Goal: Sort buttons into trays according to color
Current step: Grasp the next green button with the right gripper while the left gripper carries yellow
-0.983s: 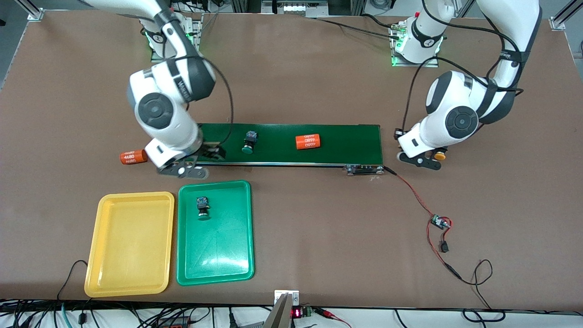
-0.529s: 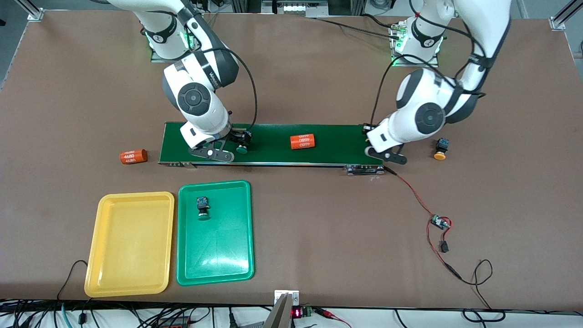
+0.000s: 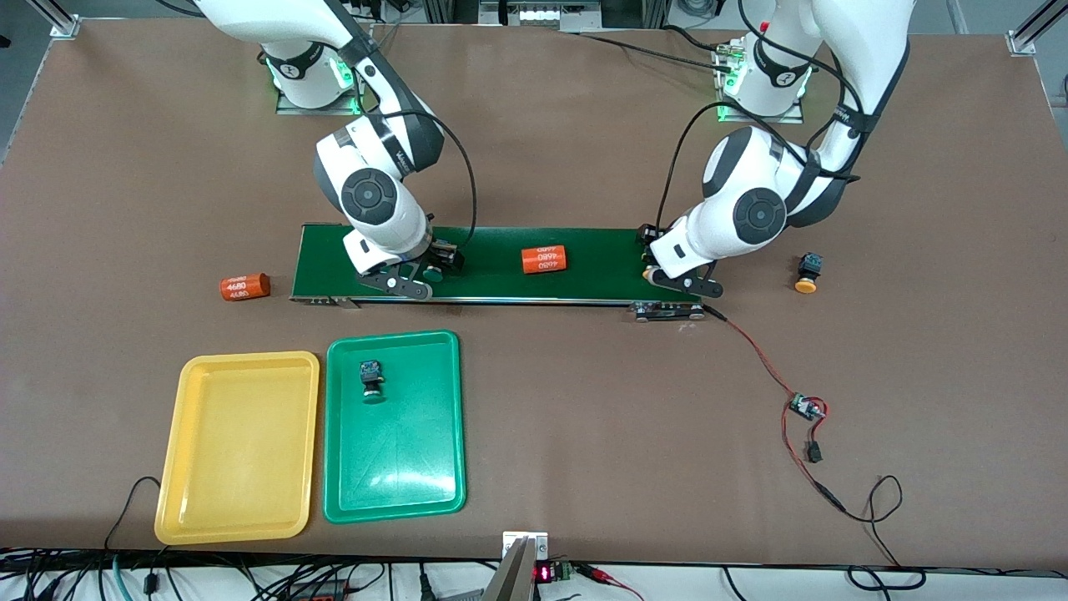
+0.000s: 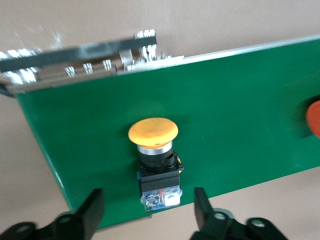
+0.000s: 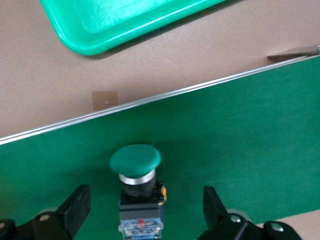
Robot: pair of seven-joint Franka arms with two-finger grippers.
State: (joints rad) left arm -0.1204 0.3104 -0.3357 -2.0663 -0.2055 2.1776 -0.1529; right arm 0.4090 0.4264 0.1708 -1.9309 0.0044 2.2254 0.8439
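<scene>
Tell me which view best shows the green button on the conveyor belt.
The right wrist view: the green button lies between the open right pincer fingers on the belt. The front view shows only its cap beside the arm. The left wrist view misses it.

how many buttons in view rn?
4: green one in the green tray; green and yellow on the belt; yellow on the table past the belt's left-arm end.
</scene>
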